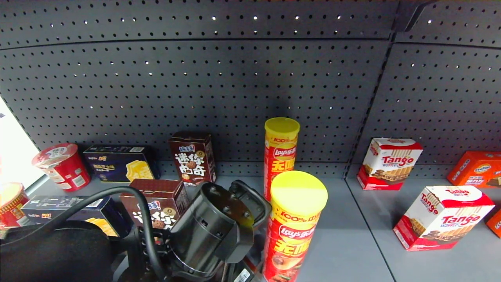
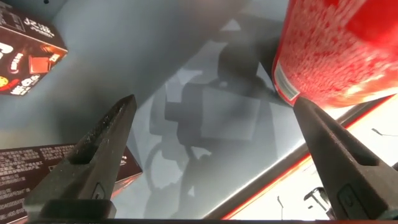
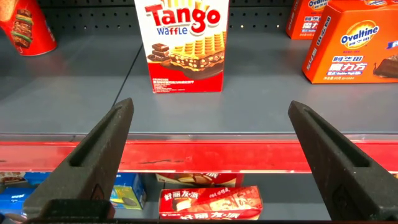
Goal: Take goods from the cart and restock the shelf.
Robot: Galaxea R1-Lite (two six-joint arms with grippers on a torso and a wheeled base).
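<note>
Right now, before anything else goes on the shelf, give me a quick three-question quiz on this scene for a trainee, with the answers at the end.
1. True or false: the front chip can and the back chip can both stand upright on the shelf.
2. What is between the fingers of the left gripper? A) a chip can B) a brown box C) nothing, the fingers are open
3. Fill in: seen from the head view, the waffle boxes stand to the robot's ____ of the two cans.

Key: 1 true; 2 C; 3 right.
</note>
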